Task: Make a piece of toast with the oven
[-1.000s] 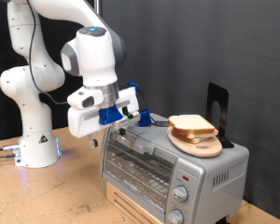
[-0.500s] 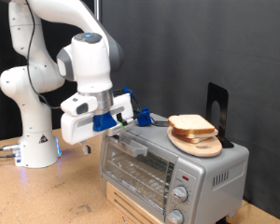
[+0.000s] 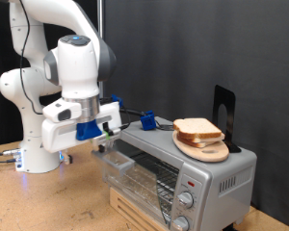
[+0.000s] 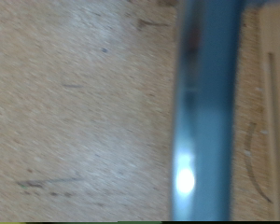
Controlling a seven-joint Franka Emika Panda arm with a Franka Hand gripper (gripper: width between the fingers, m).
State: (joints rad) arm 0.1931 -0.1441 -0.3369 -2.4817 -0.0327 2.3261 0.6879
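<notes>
While the white arm leans over the left of the scene, its pincer [image 3: 108, 138] sits at the top left edge of the oven [image 3: 178, 168], by the upper rim of the glass door [image 3: 135, 171]; its fingers are wide open. Door looks tipped outward at the top, part open, wire rack visible behind the glass.

Oven: boxy, brushed silver metal, round knobs stacked on its right front panel, standing on a pale wooden block.

Pieces of toast [image 3: 197, 128]: two squarish pale slices with light-brown crust, stacked flat on a round light wooden board [image 3: 206, 149] on the oven's top, right side, well apart from the pincer. A dark flat stand rises just behind the board.

Desk [image 3: 48, 197]: speckled tan particle-board surface. Wrist view is blurred; it shows the same speckled desk [image 4: 75, 112] and a shiny bluish metallic band [image 4: 201, 112] running across, with pale wood beside it.
</notes>
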